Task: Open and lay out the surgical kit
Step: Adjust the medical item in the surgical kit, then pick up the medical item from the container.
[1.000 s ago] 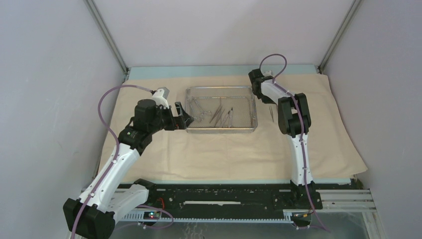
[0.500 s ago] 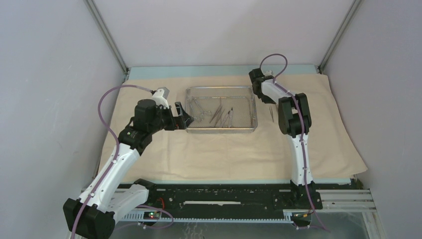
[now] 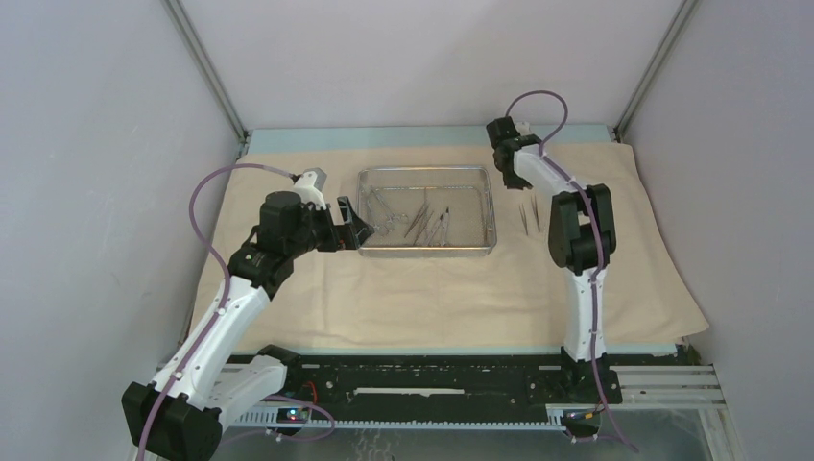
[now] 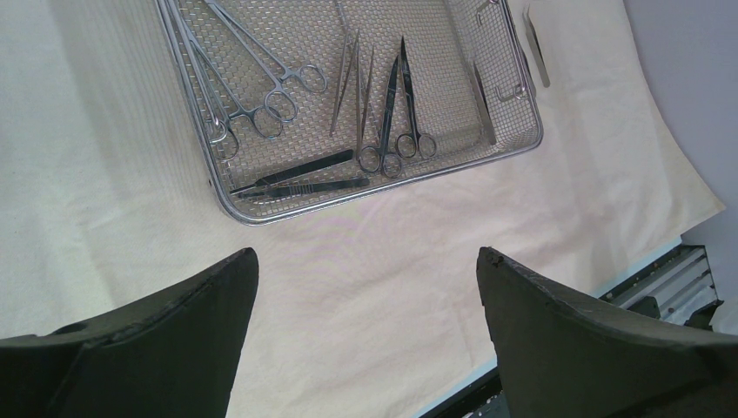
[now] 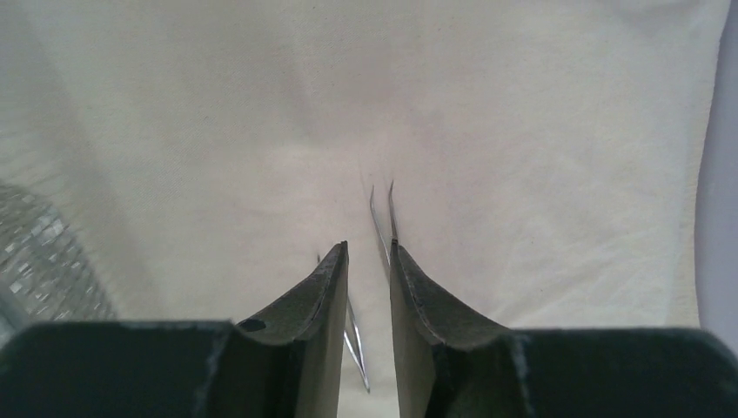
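The beige cloth wrap lies unfolded and flat over most of the worktop, reaching nearly to its left, right and near edges. The steel mesh tray sits on the cloth at mid-width, closer to the far edge than the near one.

Inside the tray, two ring-handled clamps lie side by side at its left end, and two pairs of scissors lie towards its right, rings pointing at the near edge. Between them are two slim pairs of forceps. Two dark slim handles rest along the tray's near rim.

Two tweezers lie on the bare cloth just right of the tray, apart from it and roughly parallel to each other.

The left claw is released, its jaws spread wide and empty. It hangs over the cloth beside the tray's near left corner.

The right claw is above the cloth to the right of the tray, on the far-edge side of the tweezers. It is released too, though its fingers stand only slightly apart, with nothing gripped in the narrow slot.
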